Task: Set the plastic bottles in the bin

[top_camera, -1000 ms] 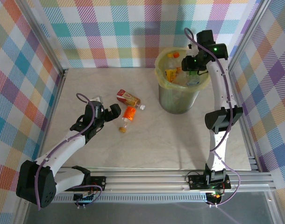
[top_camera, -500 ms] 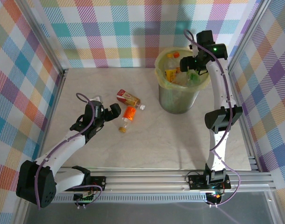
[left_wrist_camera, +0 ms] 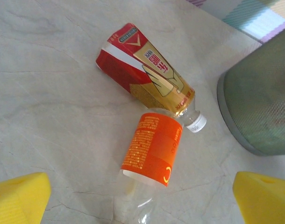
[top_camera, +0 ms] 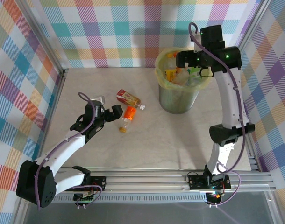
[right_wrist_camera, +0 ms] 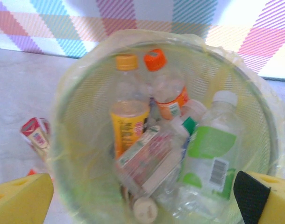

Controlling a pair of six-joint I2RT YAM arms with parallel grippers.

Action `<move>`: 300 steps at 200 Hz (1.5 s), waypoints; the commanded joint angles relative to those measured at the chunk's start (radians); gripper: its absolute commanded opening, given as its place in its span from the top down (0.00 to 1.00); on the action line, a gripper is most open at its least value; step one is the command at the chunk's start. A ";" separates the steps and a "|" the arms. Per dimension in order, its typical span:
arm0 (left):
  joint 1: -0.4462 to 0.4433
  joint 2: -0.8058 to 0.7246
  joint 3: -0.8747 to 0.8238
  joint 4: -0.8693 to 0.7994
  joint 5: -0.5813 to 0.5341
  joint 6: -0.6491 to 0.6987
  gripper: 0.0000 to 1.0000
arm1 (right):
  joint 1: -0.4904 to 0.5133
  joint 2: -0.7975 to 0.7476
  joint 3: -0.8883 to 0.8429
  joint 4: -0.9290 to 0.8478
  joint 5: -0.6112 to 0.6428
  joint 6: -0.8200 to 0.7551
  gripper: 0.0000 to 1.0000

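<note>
The table (top_camera: 133,149) is mostly bare. The big yellow-green bin (top_camera: 177,100) stands in the upper right of the top view. Looking down from the right wrist, I see it is getting full. Inside are a bottle with a yellow label (right_wrist_camera: 128,122), one with an orange cap (right_wrist_camera: 167,88), one with a green label (right_wrist_camera: 208,149), and some more.

My right gripper (top_camera: 193,69) hangs over the bin with its pincer spread wide and nothing in it. My left gripper (top_camera: 106,107) sits left of the middle, also spread wide and empty, pointing at the two bottles left on the table. They are the red and gold bottle (left_wrist_camera: 147,70) and the orange-label bottle (left_wrist_camera: 152,149), and they touch each other. I think the job is nearly done, with just these two to go.

A second ago my right pincer was partly closed, low over the bin. Now it has let go and the arm has lifted. My left arm has hardly moved.
</note>
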 commanded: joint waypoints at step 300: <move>-0.204 0.643 0.328 -0.021 -0.110 0.365 0.12 | 0.133 -0.481 -0.740 0.328 0.108 0.190 0.00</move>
